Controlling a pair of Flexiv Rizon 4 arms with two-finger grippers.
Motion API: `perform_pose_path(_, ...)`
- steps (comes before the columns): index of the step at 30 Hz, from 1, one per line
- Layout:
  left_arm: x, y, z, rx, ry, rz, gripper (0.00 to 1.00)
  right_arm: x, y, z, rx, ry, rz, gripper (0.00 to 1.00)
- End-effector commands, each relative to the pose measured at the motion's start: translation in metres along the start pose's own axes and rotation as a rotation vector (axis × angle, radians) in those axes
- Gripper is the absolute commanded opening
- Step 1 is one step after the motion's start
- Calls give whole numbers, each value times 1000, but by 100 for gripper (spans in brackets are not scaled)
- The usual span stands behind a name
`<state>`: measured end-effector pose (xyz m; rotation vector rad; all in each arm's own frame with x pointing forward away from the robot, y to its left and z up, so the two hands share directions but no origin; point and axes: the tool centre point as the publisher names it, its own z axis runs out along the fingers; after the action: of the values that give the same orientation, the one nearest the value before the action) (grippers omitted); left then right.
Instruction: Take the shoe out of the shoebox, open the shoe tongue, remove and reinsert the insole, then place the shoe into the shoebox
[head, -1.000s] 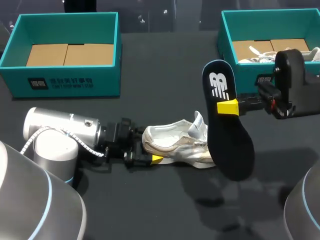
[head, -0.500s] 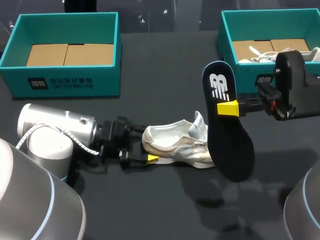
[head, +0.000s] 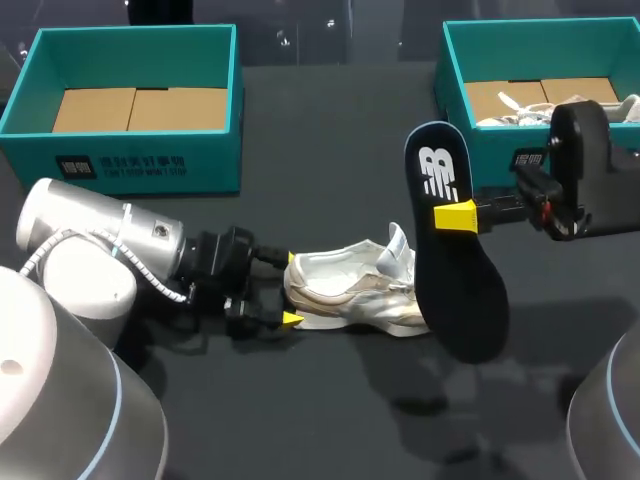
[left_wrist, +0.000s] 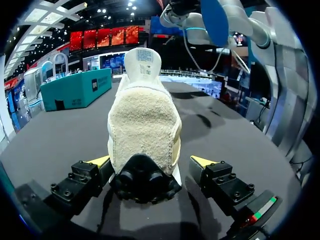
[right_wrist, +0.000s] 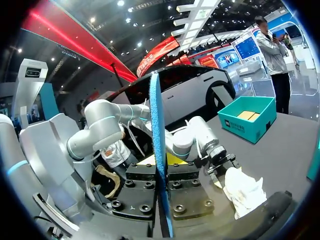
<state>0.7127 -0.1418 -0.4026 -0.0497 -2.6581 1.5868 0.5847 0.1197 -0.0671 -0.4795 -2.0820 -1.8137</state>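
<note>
Shoe (head: 350, 292) is out of its box and lies on the dark table (head: 330, 130), in the middle, nearer to the robot than the two boxes. These teal boxes stand at the far side, well apart. The left box (head: 140, 165) shows only brown cardboard on its floor. The right box (head: 455, 100) has a white thing (head: 505, 108) with laces in it; I cannot tell exactly what it is. The left arm (head: 90, 250) lies low over the table, toward the heel of the shoe. The right arm (head: 590, 170) is in front of the right box. The shoe is white, its heel points to the left gripper and its tongue stands up. Its toe is hidden behind the insole (head: 455, 280). The insole is dark with a white mark at its upper end, and it hangs nearly upright above the table, a little tilted. The right gripper (head: 455, 215) pinches it in the upper part, one finger on each face. The left gripper (left_wrist: 150, 162) is spread, with the heel between its fingers, and at least one finger stands apart from the shoe.
</note>
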Motion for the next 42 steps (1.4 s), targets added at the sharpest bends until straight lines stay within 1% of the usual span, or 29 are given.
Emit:
perform_pose_path(1, -1, -3, -2, -24, 4, -2, 100, 2, -1, 0, -1, -4, 1, 0)
perform_pose_path(10, -1, -3, -2, -24, 4, -2, 100, 2, -1, 0, -1, -4, 1, 0)
perform_pose_path(15, -11, -9, -15, -110, -1, 8, 100, 2, -1, 0, -1, -4, 1, 0)
perform_pose_path(16, -13, -10, -17, -117, 3, 5, 100, 2, -1, 0, -1, -4, 1, 0)
perform_pose_path(19, -14, -12, -24, -162, 14, 12, 100, 2, -1, 0, -1, -4, 1, 0)
perform_pose_path(24, -17, -13, -30, -267, 45, 29, 100, 2, -1, 0, -1, -4, 1, 0)
perform_pose_path(28, -19, -20, -36, -338, 57, 40, 100, 2, -1, 0, -1, -4, 1, 0)
perform_pose_path(33, -13, -26, -41, -426, 53, 49, 100, 2, -1, 0, -1, -4, 1, 0)
perform_pose_path(36, -7, -28, -41, -495, 53, 44, 100, 2, -1, 0, -1, -4, 1, 0)
perform_pose_path(37, -5, -29, -41, -546, 57, 43, 100, 2, -1, 0, -1, -4, 1, 0)
perform_pose_path(38, -2, -30, -40, -630, 49, 62, 100, 2, -1, 0, -1, -4, 1, 0)
perform_pose_path(39, 2, -33, -40, -705, 22, 95, 100, 2, -1, 0, -1, -4, 1, 0)
perform_pose_path(40, 5, -37, -42, -753, -29, 141, 100, 2, -1, 0, -1, -4, 1, 0)
perform_pose_path(42, 5, -37, -42, -753, -29, 141, 100, 2, -1, 0, -1, -4, 1, 0)
